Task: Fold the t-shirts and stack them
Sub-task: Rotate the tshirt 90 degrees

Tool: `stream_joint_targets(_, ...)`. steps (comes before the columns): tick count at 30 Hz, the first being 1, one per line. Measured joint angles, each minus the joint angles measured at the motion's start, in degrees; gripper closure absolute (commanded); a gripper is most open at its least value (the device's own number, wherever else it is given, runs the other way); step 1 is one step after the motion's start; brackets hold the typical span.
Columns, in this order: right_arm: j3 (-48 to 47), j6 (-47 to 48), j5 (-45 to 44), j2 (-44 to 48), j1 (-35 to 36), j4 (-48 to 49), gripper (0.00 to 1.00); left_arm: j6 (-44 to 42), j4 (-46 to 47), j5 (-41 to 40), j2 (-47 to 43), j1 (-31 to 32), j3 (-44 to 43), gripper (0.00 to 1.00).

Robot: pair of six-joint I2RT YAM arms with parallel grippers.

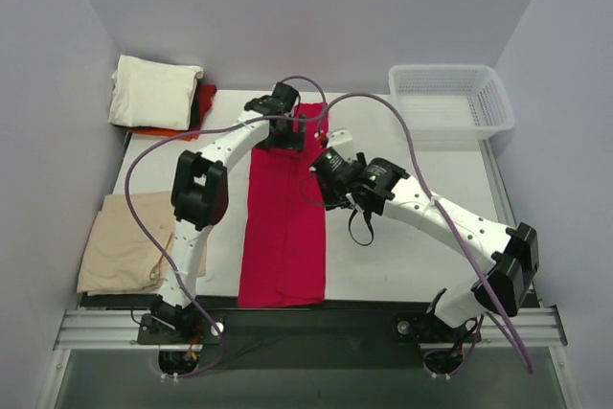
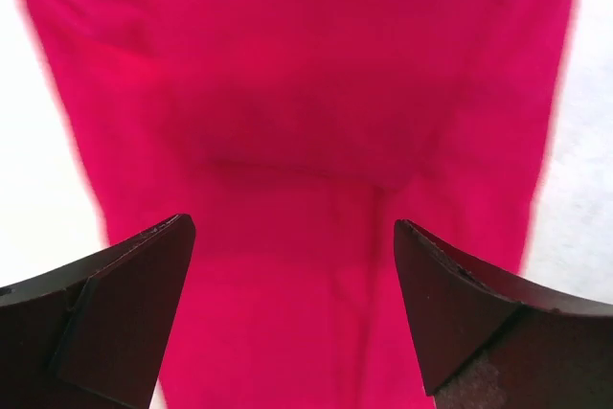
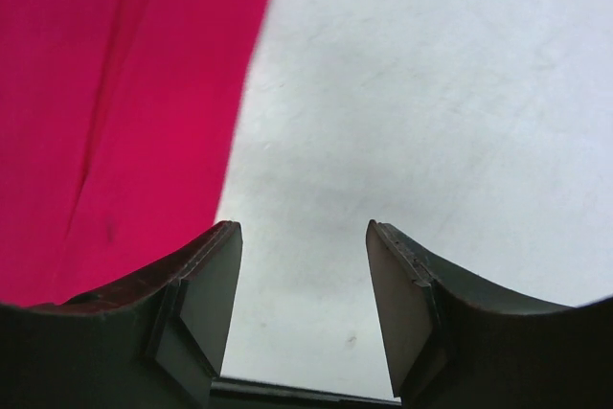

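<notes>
A bright crimson-red t-shirt (image 1: 283,227) lies in a long narrow strip down the middle of the white table (image 1: 421,237). My left gripper (image 1: 283,131) hovers over its far end; in the left wrist view its jaws (image 2: 292,227) stand wide open above the red cloth (image 2: 297,93), holding nothing. My right gripper (image 1: 324,162) sits at the strip's right edge. In the right wrist view it (image 3: 303,229) is open over bare table, the red cloth (image 3: 124,93) just left of its left finger. A cream-white t-shirt (image 1: 153,91) lies folded on an orange-red one (image 1: 163,131) at the far left. A tan-beige t-shirt (image 1: 120,241) lies at the near left.
A white plastic lattice basket (image 1: 450,102) stands at the far right corner. Purple cables (image 1: 383,107) arc over both arms. Grey walls close in the table on the left, back and right.
</notes>
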State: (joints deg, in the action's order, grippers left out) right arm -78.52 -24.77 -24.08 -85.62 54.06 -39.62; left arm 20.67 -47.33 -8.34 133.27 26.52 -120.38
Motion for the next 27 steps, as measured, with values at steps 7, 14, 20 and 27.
stream_joint_targets(7, 2.2, -3.6, -1.2, 0.9, -6.4, -0.3, 0.44, 5.8, -0.9, -3.4, 0.2, 4.0, 0.1, 0.03)
stream_joint_targets(14, 5.4, -5.9, 0.2, 1.2, -7.7, -0.4, 0.44, 9.6, -4.7, -7.2, 5.4, 5.2, -2.5, 0.03)
stream_joint_targets(20, 6.4, -6.8, 1.3, 2.3, -9.4, -0.4, 0.44, 12.2, -8.1, -6.5, 9.4, 5.6, -8.1, 0.03)
stream_joint_targets(27, 6.4, -6.8, 2.7, 2.4, -11.8, -0.1, 0.44, 13.2, -13.7, -5.7, 15.3, 5.2, -18.9, 0.03)
